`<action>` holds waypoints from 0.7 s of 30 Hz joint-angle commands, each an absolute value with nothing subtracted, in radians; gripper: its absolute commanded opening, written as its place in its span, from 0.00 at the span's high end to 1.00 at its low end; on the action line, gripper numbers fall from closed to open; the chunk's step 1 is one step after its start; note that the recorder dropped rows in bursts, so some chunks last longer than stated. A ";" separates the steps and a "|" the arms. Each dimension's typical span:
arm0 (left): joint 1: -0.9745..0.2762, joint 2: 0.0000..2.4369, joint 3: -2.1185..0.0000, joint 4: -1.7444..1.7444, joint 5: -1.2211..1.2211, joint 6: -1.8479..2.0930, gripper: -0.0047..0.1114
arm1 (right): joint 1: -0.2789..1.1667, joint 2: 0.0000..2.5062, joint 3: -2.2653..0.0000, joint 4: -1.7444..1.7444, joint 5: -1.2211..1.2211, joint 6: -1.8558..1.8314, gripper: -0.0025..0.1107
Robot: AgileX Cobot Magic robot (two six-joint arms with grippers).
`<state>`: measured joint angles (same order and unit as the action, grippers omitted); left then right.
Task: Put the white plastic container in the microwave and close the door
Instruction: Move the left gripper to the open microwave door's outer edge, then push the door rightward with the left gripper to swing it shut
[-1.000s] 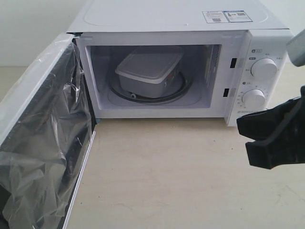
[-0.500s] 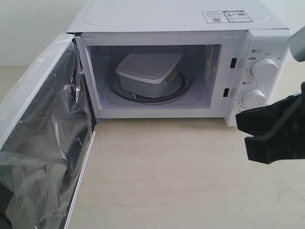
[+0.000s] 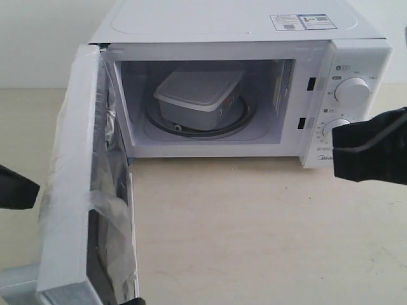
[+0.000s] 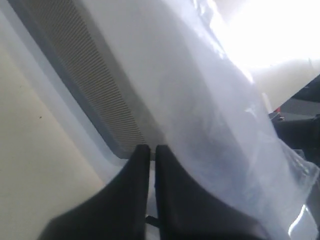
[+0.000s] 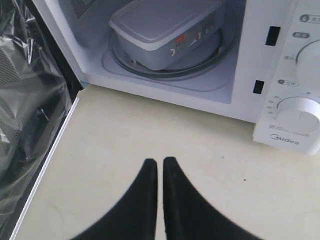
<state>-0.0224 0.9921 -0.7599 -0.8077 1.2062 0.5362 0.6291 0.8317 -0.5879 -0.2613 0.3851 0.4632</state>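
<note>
Now the left gripper (image 4: 152,150), fingers (image 4: 136,167) pressed together on nothing, sits at the outer face of the door (image 3: 70,190), probably touching it, though the wrist view is too blurred to be sure. The door has swung only part of the way toward the microwave (image 3: 254,25) since a second ago. Inside the microwave sits the white plastic container (image 3: 198,92). At the microwave's right front, the right gripper (image 5: 160,161) hangs closed and empty; only shutting remains.

In the exterior view the frame edge cuts off the left gripper (image 3: 25,189), leaving a dark tip, and the right gripper (image 3: 338,151) hides part of the lower dial (image 3: 334,122). The door (image 3: 70,159) is cut off at its lower end. The print on the sticker (image 3: 303,22) is too small to read. In the left wrist view, film (image 4: 215,125) blurs the door.
</note>
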 commanded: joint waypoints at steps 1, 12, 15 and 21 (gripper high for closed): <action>-0.023 0.994 -0.758 -0.902 1.202 0.588 0.92 | 0.625 0.812 -0.620 -0.387 0.408 0.600 0.98; -0.143 1.124 -0.758 -1.007 1.137 0.693 0.92 | 0.625 0.733 -0.761 -0.435 0.532 0.622 0.98; -0.221 1.177 -0.758 -1.014 1.064 0.693 0.92 | 0.625 0.704 -0.770 -0.451 0.575 0.619 0.98; -0.327 1.272 -0.779 -1.126 0.977 0.758 0.92 | 0.625 0.671 -0.770 -0.482 0.596 0.619 0.98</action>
<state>-0.2945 1.2454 -0.7618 -1.0751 1.0074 0.7278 0.6291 0.6836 -0.7654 -0.4673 0.5928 0.6282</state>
